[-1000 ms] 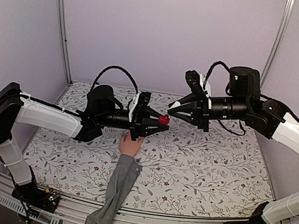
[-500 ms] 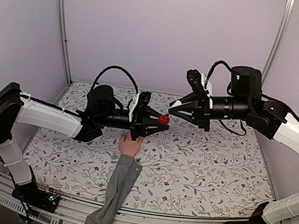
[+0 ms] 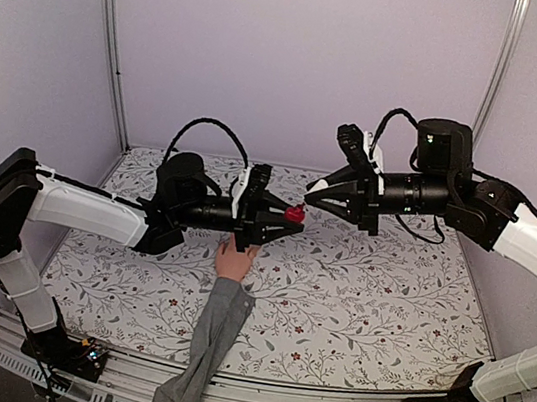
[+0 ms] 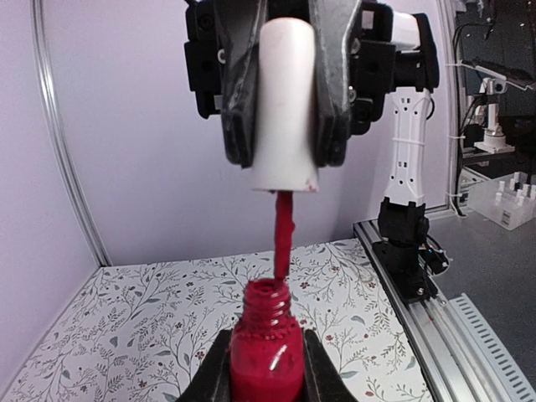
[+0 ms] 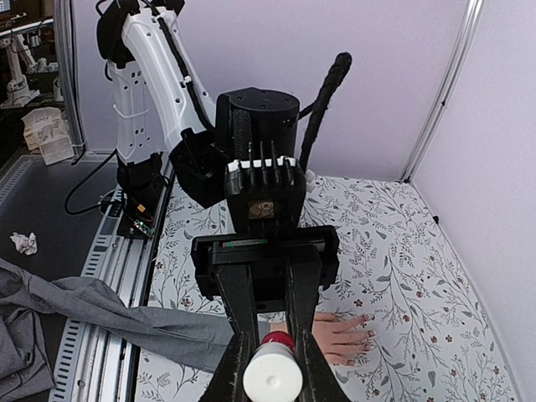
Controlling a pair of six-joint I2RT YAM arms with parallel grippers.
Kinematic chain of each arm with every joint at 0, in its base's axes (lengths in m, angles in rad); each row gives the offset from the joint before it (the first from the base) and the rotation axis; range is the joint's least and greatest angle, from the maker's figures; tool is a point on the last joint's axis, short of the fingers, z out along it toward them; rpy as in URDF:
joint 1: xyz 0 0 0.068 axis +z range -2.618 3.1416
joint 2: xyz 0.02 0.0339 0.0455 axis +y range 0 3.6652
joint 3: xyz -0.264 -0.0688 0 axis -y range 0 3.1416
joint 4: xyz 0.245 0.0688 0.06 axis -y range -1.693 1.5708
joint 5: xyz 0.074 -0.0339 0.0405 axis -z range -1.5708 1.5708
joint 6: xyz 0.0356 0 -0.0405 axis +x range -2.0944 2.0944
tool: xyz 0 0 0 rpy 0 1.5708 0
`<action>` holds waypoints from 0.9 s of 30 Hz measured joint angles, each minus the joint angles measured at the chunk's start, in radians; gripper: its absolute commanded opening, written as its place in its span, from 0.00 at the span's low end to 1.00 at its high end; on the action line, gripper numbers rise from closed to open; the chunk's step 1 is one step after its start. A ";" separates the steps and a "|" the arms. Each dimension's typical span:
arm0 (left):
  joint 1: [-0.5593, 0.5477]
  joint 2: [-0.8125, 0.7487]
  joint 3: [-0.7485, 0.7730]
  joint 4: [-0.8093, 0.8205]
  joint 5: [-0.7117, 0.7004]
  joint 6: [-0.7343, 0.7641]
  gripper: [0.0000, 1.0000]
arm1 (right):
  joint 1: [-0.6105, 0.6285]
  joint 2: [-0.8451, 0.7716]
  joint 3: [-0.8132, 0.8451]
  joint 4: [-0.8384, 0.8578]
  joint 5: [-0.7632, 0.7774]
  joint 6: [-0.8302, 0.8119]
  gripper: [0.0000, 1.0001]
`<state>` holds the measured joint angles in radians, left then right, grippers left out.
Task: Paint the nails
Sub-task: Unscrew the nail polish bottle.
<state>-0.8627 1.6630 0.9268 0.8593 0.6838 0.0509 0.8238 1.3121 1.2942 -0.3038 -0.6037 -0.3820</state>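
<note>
**Brush (image 4: 283, 226) at the red bottle (image 4: 265, 356)**

We see the left pincer (image 3: 291, 221) closed tight on the red bottle, holding it upright in the air. The right pincer (image 3: 313, 189) is closed on the white cap (image 4: 285, 92). The brush hangs down from the cap, wet and red, and its tip sits in the bottle's open mouth. Both pincers are up above the flowery table (image 3: 365, 296). The mannequin hand (image 3: 234, 260) lies flat on the table, right under the left pincer. Its grey sleeve (image 3: 207, 344) runs back to the near edge. The nails (image 5: 368, 333) are at the tips of that hand, whose fingers lie close together. They are too small for us to tell if any has paint.
</note>
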 measured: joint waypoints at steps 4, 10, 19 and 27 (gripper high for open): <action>0.001 0.000 0.000 -0.004 0.000 0.000 0.00 | 0.000 -0.006 0.000 -0.009 0.005 0.000 0.00; 0.001 0.000 0.000 -0.006 0.000 0.000 0.00 | 0.000 -0.016 -0.006 -0.014 0.011 0.000 0.00; 0.001 0.000 0.000 -0.010 0.000 0.000 0.00 | 0.000 -0.016 -0.006 -0.021 0.019 0.000 0.00; 0.001 0.000 0.000 -0.011 0.000 0.000 0.00 | 0.000 -0.018 -0.006 -0.029 0.027 -0.001 0.00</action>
<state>-0.8619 1.6630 0.9268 0.8482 0.6834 0.0513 0.8238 1.2942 1.2881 -0.3332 -0.5766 -0.3828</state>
